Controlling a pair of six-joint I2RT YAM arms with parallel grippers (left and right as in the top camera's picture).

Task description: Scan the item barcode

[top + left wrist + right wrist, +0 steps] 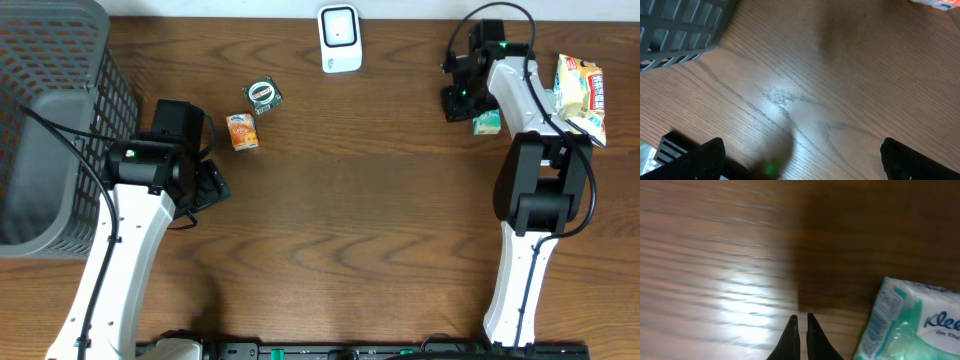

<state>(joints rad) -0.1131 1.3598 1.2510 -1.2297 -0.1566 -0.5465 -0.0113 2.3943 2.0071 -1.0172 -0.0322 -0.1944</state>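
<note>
Note right gripper (801,317) pressed together, pinching nothing. Locate tissue pack (910,325) just beside it, lying to the right of the fingertips in the wrist view, untouched. Disregard left gripper (210,186): spread wide, well apart from the pack.

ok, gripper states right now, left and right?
Left gripper: open, holding nothing, above the brown wooden table.
Right gripper: fingers shut on nothing, white-and-teal plastic tissue pack beside it.
</note>
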